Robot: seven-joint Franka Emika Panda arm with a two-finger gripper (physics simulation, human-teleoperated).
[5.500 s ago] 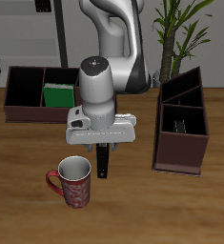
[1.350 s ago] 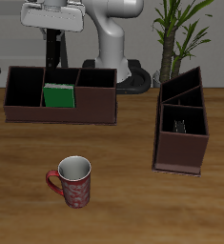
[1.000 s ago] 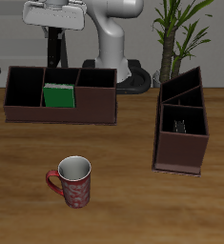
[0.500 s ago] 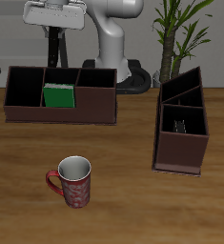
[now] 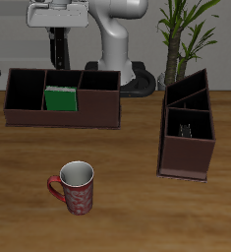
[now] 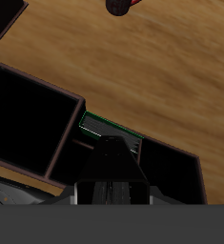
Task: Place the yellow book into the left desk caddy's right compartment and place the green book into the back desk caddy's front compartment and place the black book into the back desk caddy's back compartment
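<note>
My gripper (image 5: 56, 30) is shut on the black book (image 5: 56, 49), which hangs upright high above the back desk caddy (image 5: 97, 110). The book's lower end is over the caddy's back rim, near the back compartment (image 5: 61, 78). The green book (image 5: 60, 99) stands in the front compartment just before it. In the wrist view the black book (image 6: 113, 162) runs down from my gripper (image 6: 113, 187) toward the green book's edge (image 6: 109, 126). The left desk caddy (image 5: 186, 157) stands apart. The yellow book (image 5: 186, 129) shows as a small pale sliver in one of its lower pockets.
A red patterned mug (image 5: 76, 187) with a white inside stands on the wood table nearer the front edge, also seen in the wrist view as the mug (image 6: 123, 6). A potted plant (image 5: 186, 30) rises behind the left desk caddy. The robot's base (image 5: 117, 44) is behind the back caddy.
5.5 s ago the gripper held the black book low beside the mug. It now holds the book high over the back caddy. In the last second it crept slightly sideways and began to turn.
</note>
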